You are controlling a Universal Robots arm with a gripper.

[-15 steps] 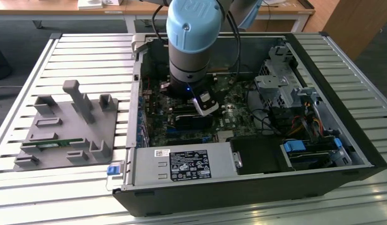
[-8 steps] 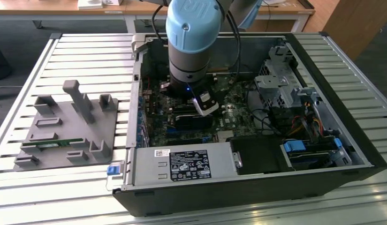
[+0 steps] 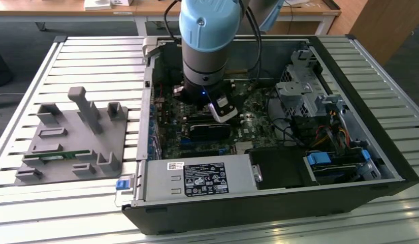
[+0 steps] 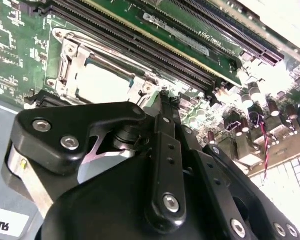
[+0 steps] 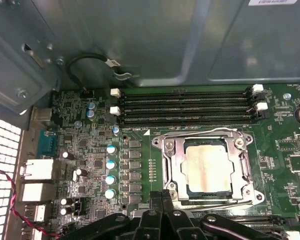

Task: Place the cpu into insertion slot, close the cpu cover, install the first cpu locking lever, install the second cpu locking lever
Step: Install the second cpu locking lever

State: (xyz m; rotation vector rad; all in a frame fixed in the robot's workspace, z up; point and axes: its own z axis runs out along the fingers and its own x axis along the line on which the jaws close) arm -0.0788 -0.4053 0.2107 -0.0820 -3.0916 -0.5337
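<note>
Cpu [image 5: 209, 168]: dull silver-grey face, pale sheen. Cpu cover [image 5: 171, 167]: bright silver frame. Motherboard [image 5: 97, 165]: green, dotted with light-blue-topped capacitors [image 5: 110, 171]. Memory slots [image 5: 185, 106]: black, white end clips. Pincer [image 4: 162, 95]: matte black, silver screws. Arm [image 3: 206, 35]: light-blue cap over dark grey. Computer case [image 3: 263, 203]: black. Fixture tray [image 3: 73, 137]: grey. Desk [image 3: 33, 213]: white, slatted.

Slatted metal table with two things on it

The slatted table [image 3: 33, 76] carries an open computer case [image 3: 263, 203] directly below the gripper's fingers, and a grey plastic fixture tray [image 3: 73, 137] well away from them, toward the exterior view's left.
</note>
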